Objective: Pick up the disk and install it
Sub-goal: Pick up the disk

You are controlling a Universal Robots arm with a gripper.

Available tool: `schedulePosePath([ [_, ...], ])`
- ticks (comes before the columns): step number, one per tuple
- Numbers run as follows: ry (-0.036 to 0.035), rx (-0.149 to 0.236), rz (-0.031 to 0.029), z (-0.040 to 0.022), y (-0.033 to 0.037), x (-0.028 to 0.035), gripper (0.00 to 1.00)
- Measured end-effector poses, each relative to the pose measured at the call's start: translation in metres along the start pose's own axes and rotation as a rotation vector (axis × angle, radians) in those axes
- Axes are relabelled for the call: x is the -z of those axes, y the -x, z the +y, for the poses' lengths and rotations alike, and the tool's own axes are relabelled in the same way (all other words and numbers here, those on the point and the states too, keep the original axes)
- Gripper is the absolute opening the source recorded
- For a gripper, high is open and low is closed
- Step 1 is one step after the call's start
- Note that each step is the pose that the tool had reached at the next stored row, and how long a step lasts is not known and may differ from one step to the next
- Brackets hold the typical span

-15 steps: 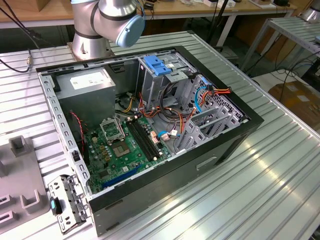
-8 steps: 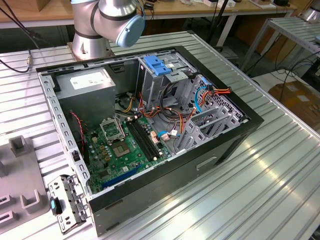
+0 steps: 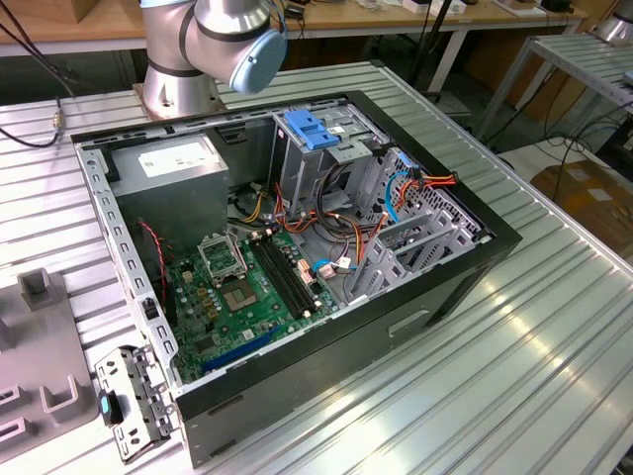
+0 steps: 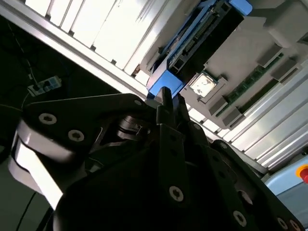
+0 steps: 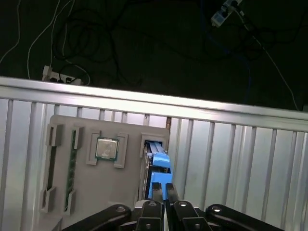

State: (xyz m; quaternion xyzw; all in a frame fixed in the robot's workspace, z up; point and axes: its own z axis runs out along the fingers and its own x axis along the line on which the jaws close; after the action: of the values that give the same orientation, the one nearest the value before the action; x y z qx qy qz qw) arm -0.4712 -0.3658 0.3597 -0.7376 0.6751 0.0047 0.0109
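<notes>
Blue-edged, the disk (image 5: 158, 162) stands on edge in a slot of the grey fixture tray (image 5: 91, 192), beside a square chip (image 5: 107, 148). The gripper (image 5: 165, 186) points down directly over it. Its fingers are drawn together with barely a gap, tips just at the disk's upper edge; contact cannot be told.

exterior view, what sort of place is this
Probably a robotics lab workbench: an open black computer case with a green motherboard sits on a ribbed aluminium table, a silver robot arm is mounted beside it, and wooden benches stand beyond.
</notes>
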Motion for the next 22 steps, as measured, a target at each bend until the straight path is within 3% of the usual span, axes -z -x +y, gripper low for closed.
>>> schedulePosePath([
  [1, -0.0005, -0.026, 0.0002, -0.0002, -0.0002, -0.0040, 0.25],
  [2, -0.0005, -0.032, 0.0004, -0.0009, -0.0003, -0.0053, 0.25],
  [5, -0.0011, -0.060, 0.0005, -0.0022, -0.0007, -0.0124, 0.43],
  [7, -0.0016, -0.088, 0.0008, -0.0021, -0.0014, -0.0179, 0.43],
  [10, -0.0016, -0.101, 0.0010, -0.0019, -0.0038, -0.0219, 0.43],
  [22, -0.0014, -0.102, 0.0010, -0.0019, -0.0038, -0.0220, 0.43],
])
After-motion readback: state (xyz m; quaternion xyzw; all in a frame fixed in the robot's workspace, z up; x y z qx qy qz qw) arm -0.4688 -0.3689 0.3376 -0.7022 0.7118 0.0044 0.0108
